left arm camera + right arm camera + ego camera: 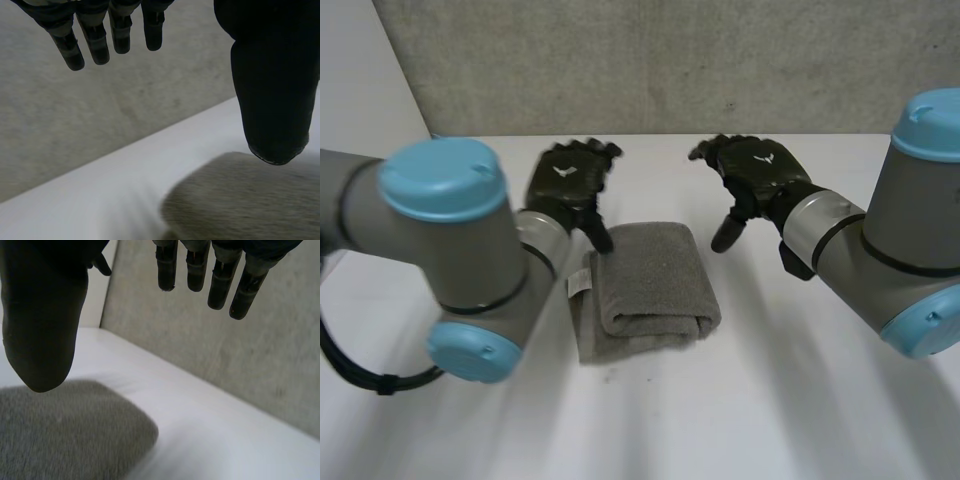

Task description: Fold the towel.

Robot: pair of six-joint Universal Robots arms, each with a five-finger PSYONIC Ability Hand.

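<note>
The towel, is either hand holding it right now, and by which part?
Nothing is held. The folded towel lies on the table. The left hand is open, its thumb at the towel's far corner; the right hand is open beside it.

My left arm (410, 235) is a thick grey tube of rounded joints, and its big light-blue cap (442, 178), a domed disc with a notched rim, is my landmark here. Below that cap sits a second, smaller blue cap (472, 352). Beyond it, a silvery wrist sleeve (545, 232) ringed in thin black leads to my black left hand (570, 185), which has a small white mark (563, 170) on its back. Far across from that cap my right arm (880, 250) matches it — grey tube, black right hand (752, 170), the same white mark. Close up, my fingers (95, 45) are black segments with paler grey bands — my thumb (275, 90) a broad, smooth, rounded black pad.
</note>
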